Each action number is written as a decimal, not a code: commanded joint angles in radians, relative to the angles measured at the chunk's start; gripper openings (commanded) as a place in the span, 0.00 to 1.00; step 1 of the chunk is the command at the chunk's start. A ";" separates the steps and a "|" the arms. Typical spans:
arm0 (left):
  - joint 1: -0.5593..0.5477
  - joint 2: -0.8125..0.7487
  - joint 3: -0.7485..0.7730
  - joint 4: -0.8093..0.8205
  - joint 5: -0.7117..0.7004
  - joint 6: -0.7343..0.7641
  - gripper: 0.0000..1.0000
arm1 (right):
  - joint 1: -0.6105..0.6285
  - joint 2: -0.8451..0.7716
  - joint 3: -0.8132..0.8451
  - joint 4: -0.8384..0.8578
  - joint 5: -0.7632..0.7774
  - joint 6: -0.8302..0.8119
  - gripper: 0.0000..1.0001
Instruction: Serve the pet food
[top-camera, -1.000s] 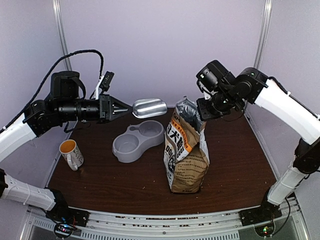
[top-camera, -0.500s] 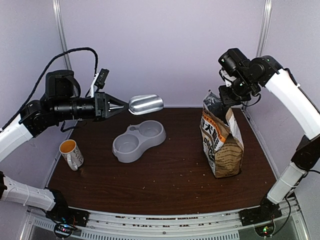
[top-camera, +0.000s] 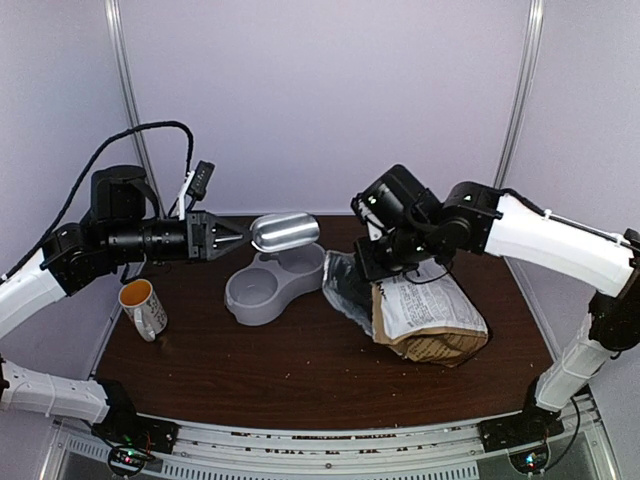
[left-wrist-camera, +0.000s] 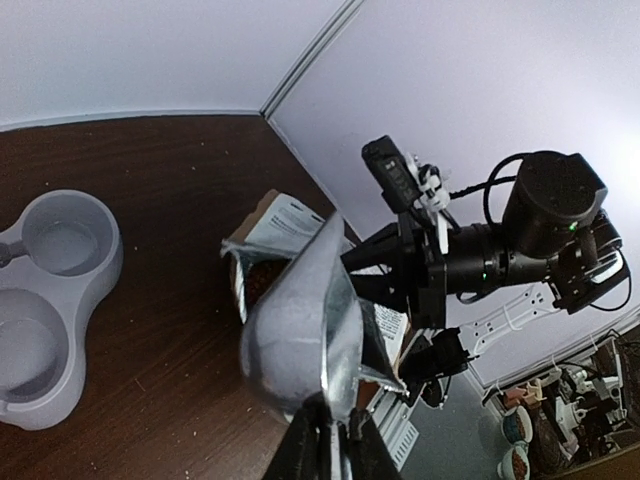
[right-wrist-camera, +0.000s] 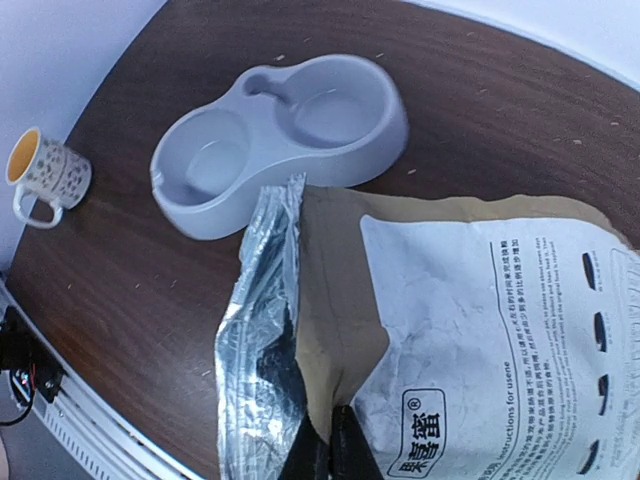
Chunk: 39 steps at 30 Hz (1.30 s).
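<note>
Two claws are in view, and both are occupied. The left claw (top-camera: 240, 235) is clamped on the handle of the metal scoop (top-camera: 286, 231), which it holds in the air over the far end of the grey double bowl (top-camera: 275, 283). The left wrist view shows only the scoop's curved back, so its contents cannot be told. The claw's fingers (left-wrist-camera: 318, 452) are cut off at the bottom edge of that view.

The right claw (right-wrist-camera: 328, 432) is pinched together on the open top edge of the bag (top-camera: 428, 318); only the fingertips show, at the bottom of the right wrist view. The bag is held up at a tilt, its white printed panel facing up. Its foil-lined mouth points toward the double bowl, well above the counter.

The pet food (left-wrist-camera: 256, 285) shows only as a reddish-brown patch inside the bag's mouth, and single pellets cannot be made out. From above and in the right wrist view the foil hides it. Pale specks are scattered on the counter, too small to identify.

One mug (top-camera: 143, 307) stands at the counter's left side, well apart from the bowl.
</note>
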 joint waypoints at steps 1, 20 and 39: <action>0.006 -0.075 -0.062 0.055 -0.001 0.033 0.00 | 0.097 0.081 -0.018 0.216 -0.122 0.106 0.00; -0.058 -0.100 -0.283 -0.019 -0.043 0.172 0.00 | 0.142 0.077 -0.073 0.250 -0.025 0.093 0.00; -0.212 0.572 -0.035 0.281 -0.346 0.081 0.00 | 0.173 -0.087 -0.129 0.360 -0.097 0.108 0.00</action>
